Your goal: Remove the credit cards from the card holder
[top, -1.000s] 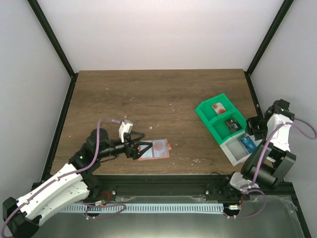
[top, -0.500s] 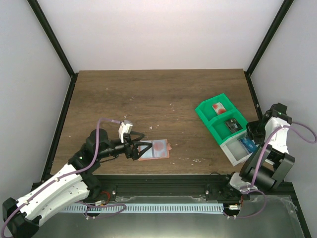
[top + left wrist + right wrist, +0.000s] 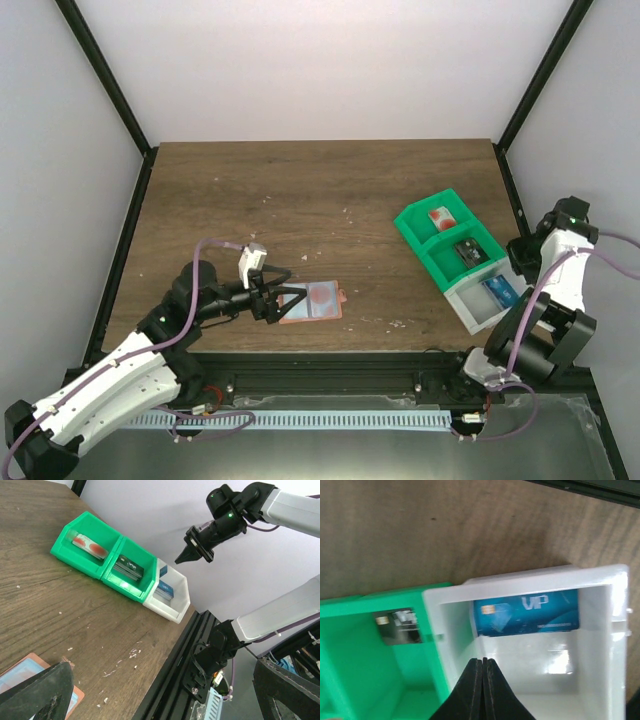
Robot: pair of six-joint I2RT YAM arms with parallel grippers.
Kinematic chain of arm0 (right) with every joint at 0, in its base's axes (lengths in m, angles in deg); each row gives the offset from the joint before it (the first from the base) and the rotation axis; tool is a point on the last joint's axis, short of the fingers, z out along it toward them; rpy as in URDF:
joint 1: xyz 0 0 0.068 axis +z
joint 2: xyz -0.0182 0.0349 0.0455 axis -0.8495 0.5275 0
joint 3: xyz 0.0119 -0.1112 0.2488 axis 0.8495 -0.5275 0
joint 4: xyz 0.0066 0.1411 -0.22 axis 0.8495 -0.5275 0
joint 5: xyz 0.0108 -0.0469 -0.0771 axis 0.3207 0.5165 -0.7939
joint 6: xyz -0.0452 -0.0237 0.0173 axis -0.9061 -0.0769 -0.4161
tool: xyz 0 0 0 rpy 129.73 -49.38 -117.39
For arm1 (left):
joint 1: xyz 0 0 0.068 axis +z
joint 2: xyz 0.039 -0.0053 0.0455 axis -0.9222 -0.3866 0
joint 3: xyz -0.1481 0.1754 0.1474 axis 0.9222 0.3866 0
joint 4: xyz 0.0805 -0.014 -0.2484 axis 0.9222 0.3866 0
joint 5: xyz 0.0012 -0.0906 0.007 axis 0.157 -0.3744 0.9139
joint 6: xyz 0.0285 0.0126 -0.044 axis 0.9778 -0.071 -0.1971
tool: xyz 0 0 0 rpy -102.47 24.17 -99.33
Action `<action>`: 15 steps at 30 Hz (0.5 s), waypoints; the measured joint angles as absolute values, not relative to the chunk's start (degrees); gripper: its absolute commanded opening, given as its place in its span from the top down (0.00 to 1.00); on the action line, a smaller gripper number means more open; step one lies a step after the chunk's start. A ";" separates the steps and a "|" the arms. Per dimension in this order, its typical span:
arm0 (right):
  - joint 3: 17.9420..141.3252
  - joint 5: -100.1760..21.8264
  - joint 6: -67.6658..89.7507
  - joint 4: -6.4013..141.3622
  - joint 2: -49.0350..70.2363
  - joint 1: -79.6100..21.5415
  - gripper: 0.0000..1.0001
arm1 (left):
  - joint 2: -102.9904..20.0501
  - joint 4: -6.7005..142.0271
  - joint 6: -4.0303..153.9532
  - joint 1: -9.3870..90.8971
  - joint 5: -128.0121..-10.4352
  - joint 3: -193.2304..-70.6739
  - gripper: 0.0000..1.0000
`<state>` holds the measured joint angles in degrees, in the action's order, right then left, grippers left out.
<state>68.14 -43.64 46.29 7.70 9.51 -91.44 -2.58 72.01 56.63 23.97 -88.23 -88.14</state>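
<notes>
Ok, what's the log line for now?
left gripper: open by holder | right gripper: shut over blue card | red card, dark card: in green bins

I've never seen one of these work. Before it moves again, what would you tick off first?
1. Blue card lies in the white bin: ok.
2. Dark card lies in the green tray, in the compartment beside the bin: ok.
3. Red and white card lies in the far compartment: ok.
4. Card holder emptied: cannot tell, something reddish shows inside.
5. Right jaws shut, holding nothing, above the white bin: ok.
6. Left jaws wide open at the card holder: ok.
</notes>
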 measured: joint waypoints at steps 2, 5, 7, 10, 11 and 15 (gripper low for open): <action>68.58 -41.67 46.42 8.64 8.33 -91.44 1.00 | -2.58 72.01 56.61 23.97 -88.23 -88.14 0.00; 67.59 -37.62 47.45 10.47 5.42 -91.39 0.99 | -2.58 72.01 56.59 23.97 -88.25 -88.14 0.00; 65.91 -35.24 48.26 12.07 3.71 -91.37 1.00 | -2.58 72.01 56.56 23.94 -88.32 -88.12 0.00; 63.29 -32.23 49.37 14.06 2.93 -91.37 1.00 | -2.62 71.96 56.54 23.88 -88.53 -87.99 0.00; 62.52 -31.42 49.50 14.69 2.95 -91.37 0.99 | -2.64 71.94 56.52 23.86 -88.62 -87.90 0.00; 61.17 -29.60 50.01 15.98 3.17 -91.33 0.99 | -2.71 71.94 56.54 23.86 -88.67 -87.81 0.00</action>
<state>61.17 -29.60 50.01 15.98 3.17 -91.33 -2.71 71.94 56.54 23.86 -88.67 -87.81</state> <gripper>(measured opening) 0.010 0.997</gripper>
